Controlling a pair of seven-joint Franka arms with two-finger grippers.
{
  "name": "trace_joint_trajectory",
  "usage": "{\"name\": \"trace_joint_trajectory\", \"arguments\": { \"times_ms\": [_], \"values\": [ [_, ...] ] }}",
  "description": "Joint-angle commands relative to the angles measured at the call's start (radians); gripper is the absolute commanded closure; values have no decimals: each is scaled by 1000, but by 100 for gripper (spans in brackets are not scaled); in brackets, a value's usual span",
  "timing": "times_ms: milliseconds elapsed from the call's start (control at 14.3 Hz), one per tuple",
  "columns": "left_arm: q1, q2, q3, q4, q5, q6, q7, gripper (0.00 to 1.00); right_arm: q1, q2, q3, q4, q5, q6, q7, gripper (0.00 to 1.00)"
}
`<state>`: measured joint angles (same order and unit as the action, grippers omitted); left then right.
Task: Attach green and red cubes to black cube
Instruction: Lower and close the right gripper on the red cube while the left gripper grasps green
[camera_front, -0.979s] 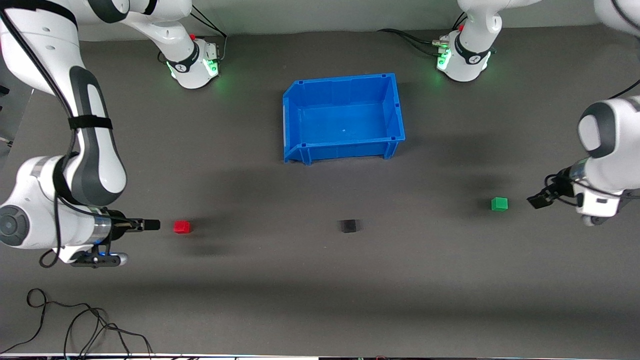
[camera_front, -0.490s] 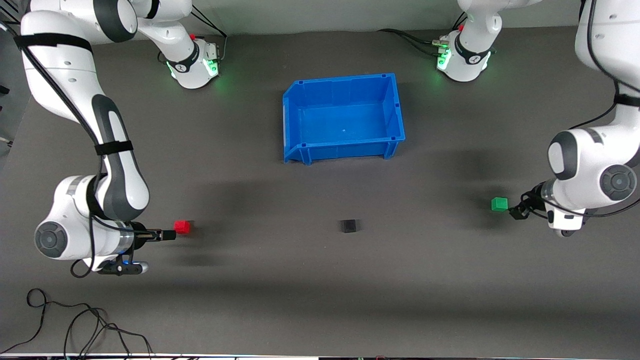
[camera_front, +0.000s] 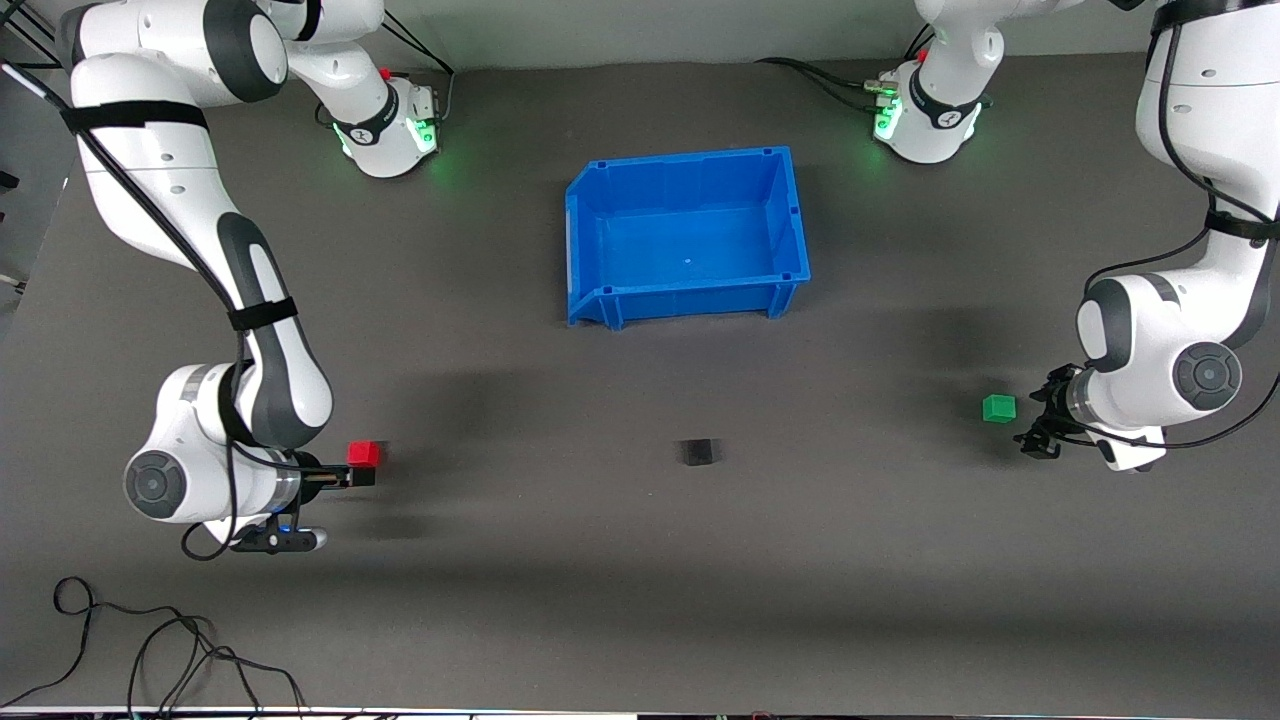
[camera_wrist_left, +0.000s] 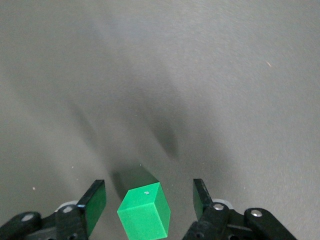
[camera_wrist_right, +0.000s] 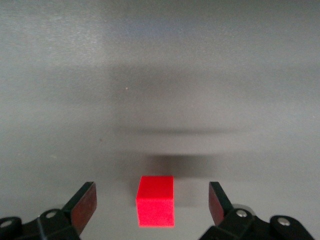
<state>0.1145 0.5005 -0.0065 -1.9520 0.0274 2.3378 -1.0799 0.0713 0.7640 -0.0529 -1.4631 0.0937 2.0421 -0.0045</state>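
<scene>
The right gripper (camera_wrist_right: 150, 210) is spread wide astride the red cube (camera_wrist_right: 156, 201); the left gripper (camera_wrist_left: 150, 207) likewise straddles the green cube (camera_wrist_left: 144, 212), which sits skewed. Each cube lies well apart from the black cube (camera_front: 698, 452) between them. Fingers should be squared to faces before closing.

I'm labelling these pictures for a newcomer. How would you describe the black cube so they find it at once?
Start at the blue bin in the middle of the table. Nearer the front camera than the bin sits the black cube, alone between the red cube and the green cube. It is the only dark cube, with no gripper by it.
</scene>
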Motion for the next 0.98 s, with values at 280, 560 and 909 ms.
{"name": "trace_joint_trajectory", "arguments": {
  "times_ms": [280,560,909],
  "values": [
    [28,-17,3,-99,0,132,-135,25,2,-2,-4,-80,15,78,9,1],
    [16,-17,-3,-85,-10,140,-218,25,5,-2,-4,-94,15,84,11,2],
    [-9,4,-4,-94,-9,167,-238,22,10,-2,-4,-102,27,86,29,13]
  ]
}}
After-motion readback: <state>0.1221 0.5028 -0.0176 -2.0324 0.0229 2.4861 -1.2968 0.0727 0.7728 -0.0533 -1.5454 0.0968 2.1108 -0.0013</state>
